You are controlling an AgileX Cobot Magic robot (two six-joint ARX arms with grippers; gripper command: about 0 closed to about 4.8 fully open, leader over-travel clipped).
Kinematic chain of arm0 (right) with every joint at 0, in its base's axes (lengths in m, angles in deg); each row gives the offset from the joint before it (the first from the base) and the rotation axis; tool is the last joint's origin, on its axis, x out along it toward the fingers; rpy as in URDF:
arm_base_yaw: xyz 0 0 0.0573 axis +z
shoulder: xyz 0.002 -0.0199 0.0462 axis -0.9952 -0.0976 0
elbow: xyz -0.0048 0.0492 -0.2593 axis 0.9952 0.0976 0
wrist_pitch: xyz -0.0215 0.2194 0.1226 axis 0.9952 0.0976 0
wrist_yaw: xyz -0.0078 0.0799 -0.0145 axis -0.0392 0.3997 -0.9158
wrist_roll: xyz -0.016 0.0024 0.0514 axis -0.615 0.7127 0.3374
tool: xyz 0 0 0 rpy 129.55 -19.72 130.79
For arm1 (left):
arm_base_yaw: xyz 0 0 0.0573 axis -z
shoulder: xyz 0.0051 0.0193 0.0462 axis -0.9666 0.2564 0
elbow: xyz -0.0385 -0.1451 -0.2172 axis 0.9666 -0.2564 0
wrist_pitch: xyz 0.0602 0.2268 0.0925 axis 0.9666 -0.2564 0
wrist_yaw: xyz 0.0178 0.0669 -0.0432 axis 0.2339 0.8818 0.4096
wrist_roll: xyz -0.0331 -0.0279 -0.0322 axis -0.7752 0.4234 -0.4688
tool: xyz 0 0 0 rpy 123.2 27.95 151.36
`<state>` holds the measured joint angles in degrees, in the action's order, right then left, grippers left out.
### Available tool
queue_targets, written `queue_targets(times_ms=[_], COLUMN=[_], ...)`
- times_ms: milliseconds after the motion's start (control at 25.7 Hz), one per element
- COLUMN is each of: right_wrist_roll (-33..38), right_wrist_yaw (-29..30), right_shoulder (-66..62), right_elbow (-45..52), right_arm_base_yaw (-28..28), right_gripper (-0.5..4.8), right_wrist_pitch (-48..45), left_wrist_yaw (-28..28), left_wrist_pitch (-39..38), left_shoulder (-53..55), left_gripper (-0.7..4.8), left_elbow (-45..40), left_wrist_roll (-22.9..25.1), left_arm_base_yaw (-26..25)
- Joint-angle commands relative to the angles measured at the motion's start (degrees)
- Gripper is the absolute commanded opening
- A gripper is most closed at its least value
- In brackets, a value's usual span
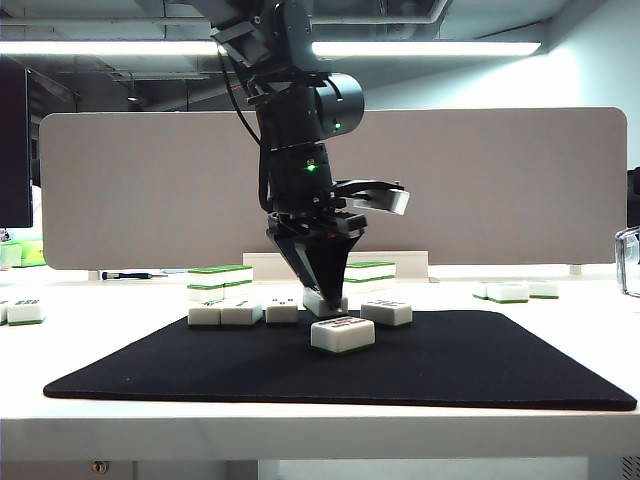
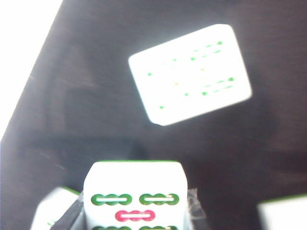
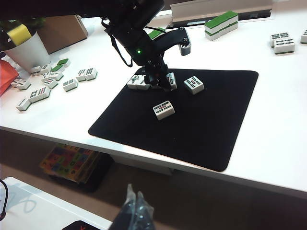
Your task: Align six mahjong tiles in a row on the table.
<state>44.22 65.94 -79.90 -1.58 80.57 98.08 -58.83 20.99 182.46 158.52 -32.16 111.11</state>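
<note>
Two tools — left tool (image 2: pixel 135 218) clamped on a glossy rectangular tile (image 2: pixel 135 194) (green-backed), right tool (image 3: pixel 134 211) together.

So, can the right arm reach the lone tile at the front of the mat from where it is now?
Probably yes. The right gripper hangs below the table's front edge, fingers together. The lone tile lies on open mat; the left gripper is behind it, on another tile.

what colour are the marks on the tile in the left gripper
Green bars with one red bar on the gripped tile, clearest in the left wrist view.
</note>
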Motion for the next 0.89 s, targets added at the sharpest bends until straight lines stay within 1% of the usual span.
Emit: queue_targets(times_ms=[39, 233, 272, 427, 466, 622, 661, 699, 777, 894], right_wrist_roll=[-0.15, -0.15, -0.15, -0.13, -0.15, -0.13, -0.13, -0.13, -0.13, -0.13], right_wrist_yaw=[0.04, 0.04, 0.04, 0.04, 0.04, 0.04, 0.04, 0.04, 0.04, 0.04], right_shoulder=[0.7, 0.7, 0.7, 0.7, 0.7, 0.7, 0.7, 0.7, 0.7, 0.7], right_elbow=[-0.15, -0.15, -0.15, -0.15, -0.15, -0.15, -0.15, -0.15, -0.15, -0.15], right_arm_base_yaw=[0.07, 0.07, 0.07, 0.04, 0.04, 0.04, 0.04, 0.04, 0.04, 0.04], right_gripper=[-0.01, -0.01, -0.01, -0.01, -0.01, -0.01, -0.01, -0.01, -0.01, -0.01], right_wrist_pitch=[-0.7, -0.72, -0.72, -0.7, -0.7, -0.7, -0.7, -0.7, -0.7, -0.7], left_wrist_yaw=[-0.07, -0.66, -0.63, -0.09, -0.02, 0.13, 0.11, 0.11, 0.13, 0.15], left_wrist_pitch=[2.62, 2.99, 2.95, 2.27, 1.81, 0.57, 0.28, -0.28, -0.55, -0.17], left_shoulder=[0.2, 0.55, 0.55, 0.55, 0.55, 0.55, 0.55, 0.55, 0.55, 0.55], left_gripper=[1.51, 1.57, 1.57, 1.57, 1.57, 1.57, 1.64, 2.03, 2.41, 2.46], left_elbow=[0.22, 0.22, 0.22, 0.22, 0.22, 0.22, 0.22, 0.22, 0.22, 0.22], left_wrist_roll=[3.45, 9.77, 10.43, 10.67, 11.82, 11.87, 11.85, 11.85, 11.85, 11.85], left_arm_base_yaw=[-0.94, -2.1, -2.25, -3.23, -3.63, -3.65, -3.63, -3.56, -3.52, -3.52])
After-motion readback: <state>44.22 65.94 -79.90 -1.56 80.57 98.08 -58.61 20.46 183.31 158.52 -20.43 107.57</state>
